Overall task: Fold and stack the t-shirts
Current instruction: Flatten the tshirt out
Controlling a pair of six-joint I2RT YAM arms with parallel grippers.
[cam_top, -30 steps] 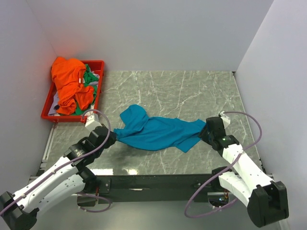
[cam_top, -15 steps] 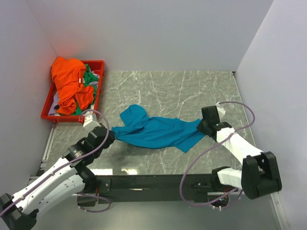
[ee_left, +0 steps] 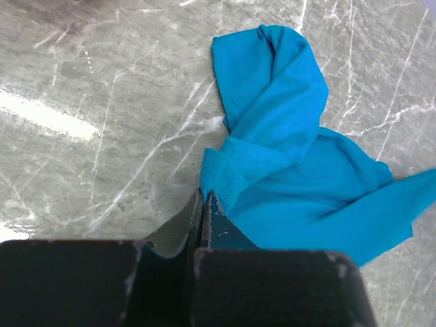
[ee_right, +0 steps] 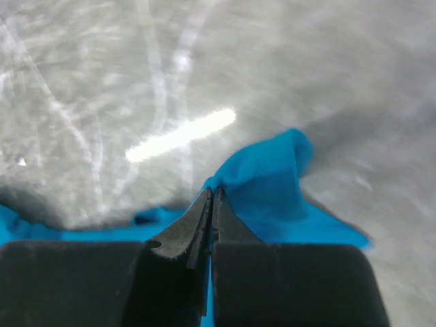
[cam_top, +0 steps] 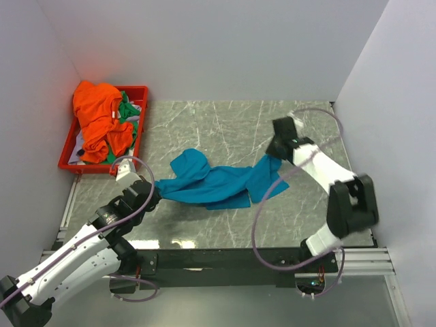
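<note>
My left tool (ee_left: 204,208) and right tool (ee_right: 211,201) each clamp tight on an edge of the teal-blue t-shirt (cam_top: 211,185), bunched mid-way across the worktop (cam_top: 225,126). Such thin pinches may slip when I spread it, and uneven pulling could twist the cloth.

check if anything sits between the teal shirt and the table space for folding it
Nothing visible does. The left hand and right hand each pinch an end of the teal shirt; the red tray holding the orange shirt sits apart, far left.
</note>
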